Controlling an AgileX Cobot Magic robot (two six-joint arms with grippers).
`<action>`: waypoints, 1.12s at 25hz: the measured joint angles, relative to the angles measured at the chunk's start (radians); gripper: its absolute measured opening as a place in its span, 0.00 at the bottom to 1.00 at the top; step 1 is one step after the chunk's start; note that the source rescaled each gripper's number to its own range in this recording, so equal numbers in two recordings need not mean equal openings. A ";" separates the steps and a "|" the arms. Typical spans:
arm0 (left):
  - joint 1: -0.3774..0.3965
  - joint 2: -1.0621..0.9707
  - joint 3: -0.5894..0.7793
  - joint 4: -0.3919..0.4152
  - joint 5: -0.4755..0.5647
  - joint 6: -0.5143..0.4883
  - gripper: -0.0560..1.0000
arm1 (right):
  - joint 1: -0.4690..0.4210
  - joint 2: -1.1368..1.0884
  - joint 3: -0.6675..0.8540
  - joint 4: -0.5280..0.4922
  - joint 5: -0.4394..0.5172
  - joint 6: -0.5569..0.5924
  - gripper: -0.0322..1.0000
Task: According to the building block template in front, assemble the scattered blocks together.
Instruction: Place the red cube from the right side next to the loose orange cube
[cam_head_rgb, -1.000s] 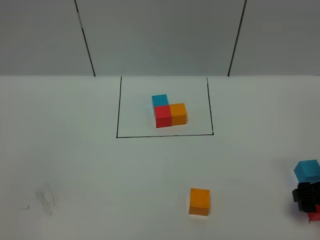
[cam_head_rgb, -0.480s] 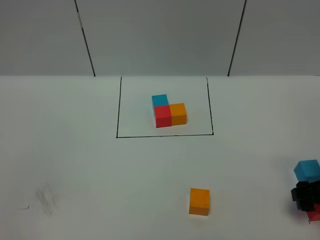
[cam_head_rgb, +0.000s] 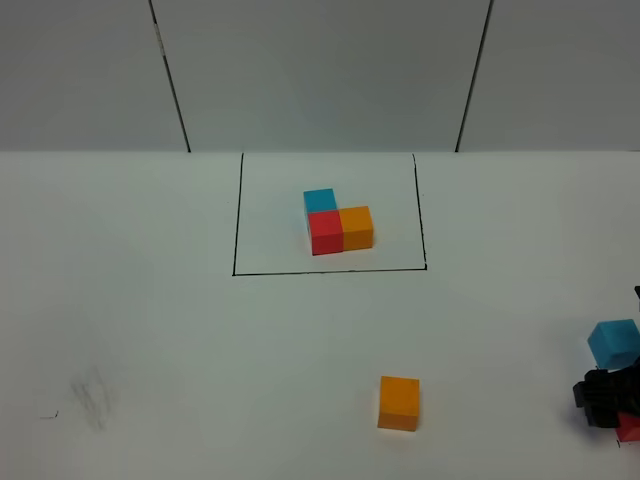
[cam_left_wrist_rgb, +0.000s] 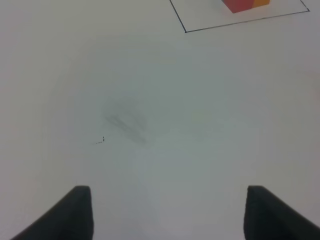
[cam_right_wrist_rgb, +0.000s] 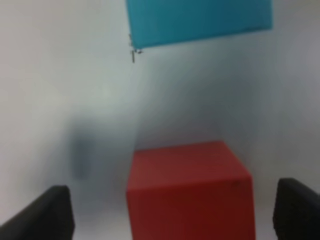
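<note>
Surface: white tabletop (cam_head_rgb: 150, 330) in front of a grey panelled wall (cam_head_rgb: 320, 70).
Template: building block template (cam_head_rgb: 338, 224) sits mid-table inside a black outline (cam_head_rgb: 330, 271); 3 cubes joined in an L.
Template axis: the red-orange pair runs side to side across the table; the blue cube sits behind the red one, toward the wall.
Loose blocks: orange block (cam_head_rgb: 399, 402) lies alone toward the front; blue block (cam_head_rgb: 613, 342) and red block (cam_right_wrist_rgb: 190, 192) lie at the far right, near each other but apart.
Block axis: each is a cube, so there is no long axis; the red block's near face lies roughly square to the jaw line.
Right arm: right gripper (cam_head_rgb: 603, 398) has its jaws apart, 1 on each side of the red block, with gaps on both sides; nothing is gripped.
Left arm: left gripper (cam_left_wrist_rgb: 175, 215) has its jaws apart over bare tabletop and holds nothing.
Step in hand: judged as the pick of the red block, with 0 of 3 placed.
Next move: close squarely on the red block's 2 side faces, then lift clear of the blue block.
</note>
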 joint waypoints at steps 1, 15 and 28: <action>0.000 0.000 0.000 0.000 0.000 0.000 0.56 | 0.000 0.001 0.000 0.000 0.000 0.000 0.68; 0.000 0.000 0.000 0.000 0.000 0.001 0.56 | 0.000 -0.001 -0.002 0.003 0.033 0.000 0.22; 0.000 0.000 0.000 0.000 0.000 0.001 0.56 | 0.218 -0.364 -0.103 0.082 0.456 -0.270 0.22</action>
